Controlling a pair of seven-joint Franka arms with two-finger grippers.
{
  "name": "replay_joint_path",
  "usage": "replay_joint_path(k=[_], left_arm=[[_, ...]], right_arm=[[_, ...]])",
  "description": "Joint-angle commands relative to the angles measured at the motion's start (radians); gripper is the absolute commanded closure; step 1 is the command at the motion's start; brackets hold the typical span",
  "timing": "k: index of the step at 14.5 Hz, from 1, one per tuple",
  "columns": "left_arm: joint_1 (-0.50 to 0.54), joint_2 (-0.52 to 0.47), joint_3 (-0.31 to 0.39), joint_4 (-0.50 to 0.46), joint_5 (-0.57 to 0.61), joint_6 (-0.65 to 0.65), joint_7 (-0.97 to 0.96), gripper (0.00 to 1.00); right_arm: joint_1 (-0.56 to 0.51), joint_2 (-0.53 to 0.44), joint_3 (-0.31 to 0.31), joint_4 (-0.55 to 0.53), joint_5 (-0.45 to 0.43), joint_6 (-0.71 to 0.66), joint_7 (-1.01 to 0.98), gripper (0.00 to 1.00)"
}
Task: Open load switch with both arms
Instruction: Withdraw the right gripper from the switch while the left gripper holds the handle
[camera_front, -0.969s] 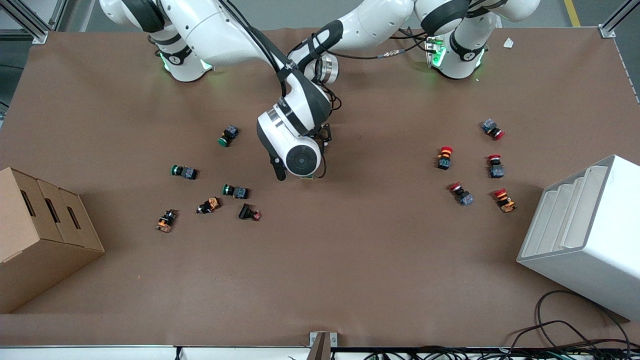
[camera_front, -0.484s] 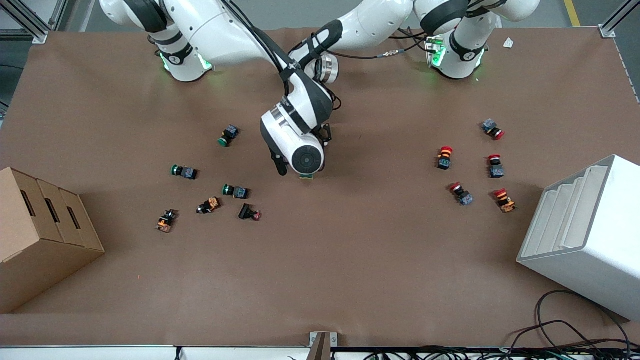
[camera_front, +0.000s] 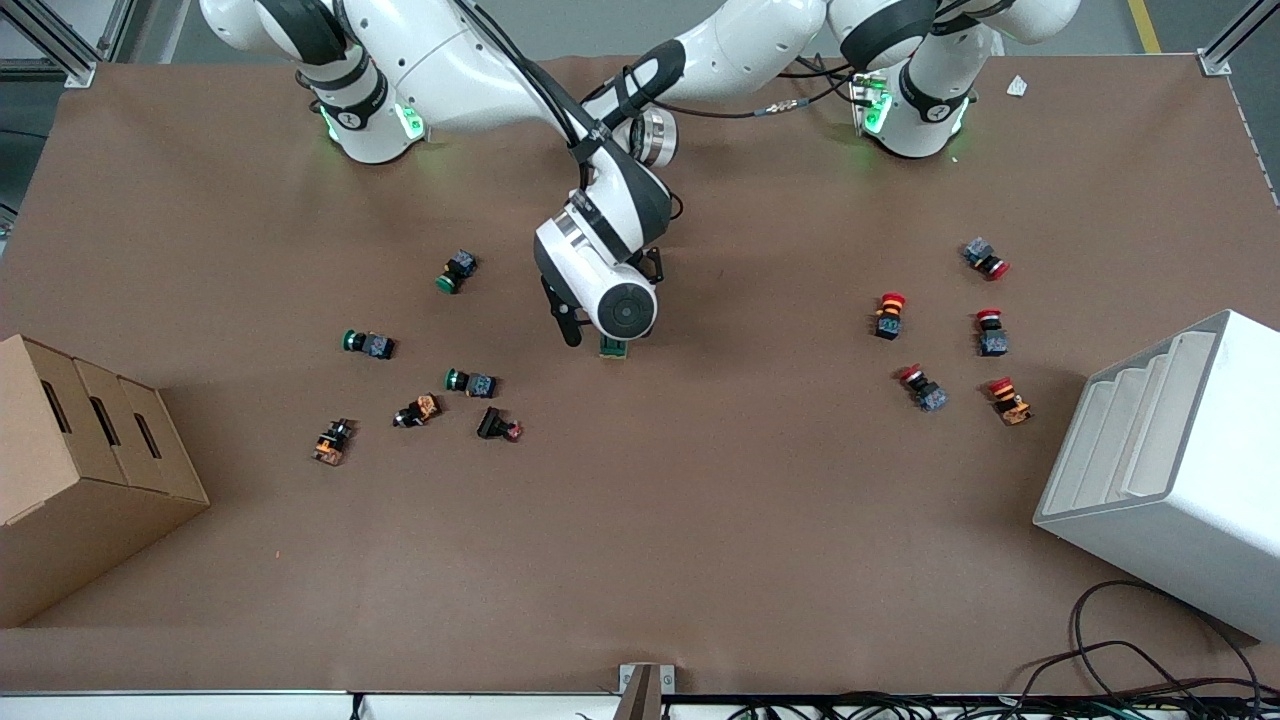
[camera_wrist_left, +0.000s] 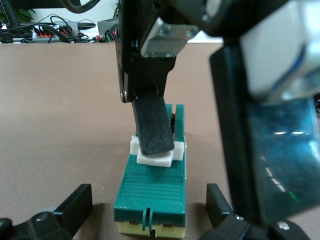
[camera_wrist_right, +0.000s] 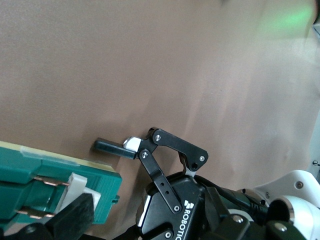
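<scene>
The load switch (camera_front: 612, 348) is a dark-green block with a cream base lying mid-table, mostly covered by the right arm's wrist (camera_front: 610, 290). In the left wrist view the switch (camera_wrist_left: 152, 192) lies between the fingers of my open left gripper (camera_wrist_left: 149, 212), with a gap on each side. A black finger (camera_wrist_left: 152, 127) of the right gripper rests on the switch's white lever (camera_wrist_left: 156, 156). In the right wrist view my right gripper (camera_wrist_right: 147, 220) stands open, one finger (camera_wrist_right: 75, 217) at the lever of the switch (camera_wrist_right: 45, 185). Both grippers are mostly hidden in the front view.
Green-capped pushbuttons (camera_front: 457, 270) and other small switches (camera_front: 470, 382) lie toward the right arm's end, red-capped ones (camera_front: 889, 315) toward the left arm's end. A cardboard box (camera_front: 80, 470) and a white bin (camera_front: 1170, 470) stand at the table's ends.
The right arm's wrist has shifted a little toward the left arm's end and away from the front camera. More of the green switch now shows below it.
</scene>
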Motion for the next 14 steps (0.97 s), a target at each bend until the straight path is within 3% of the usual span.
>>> replay_joint_path(k=[1,5,10,14], left_arm=[[0.002,0.077,0.006,0.013,0.004,0.048,-0.022,0.01],[0.008,0.064,0.004,0.021,0.001,0.048,-0.013,0.01],[0.014,0.044,0.001,0.039,-0.019,0.049,-0.007,0.01],[0.028,0.024,-0.011,0.114,-0.132,0.058,0.083,0.01]], right_arm=[[-0.037,-0.029,0.000,-0.012,-0.023,0.007,-0.090,0.00],[-0.163,-0.126,-0.005,-0.023,-0.072,0.004,-0.342,0.00],[-0.346,-0.259,-0.005,-0.028,-0.153,-0.072,-0.792,0.00],[-0.493,-0.351,-0.005,-0.028,-0.264,-0.108,-1.167,0.00]])
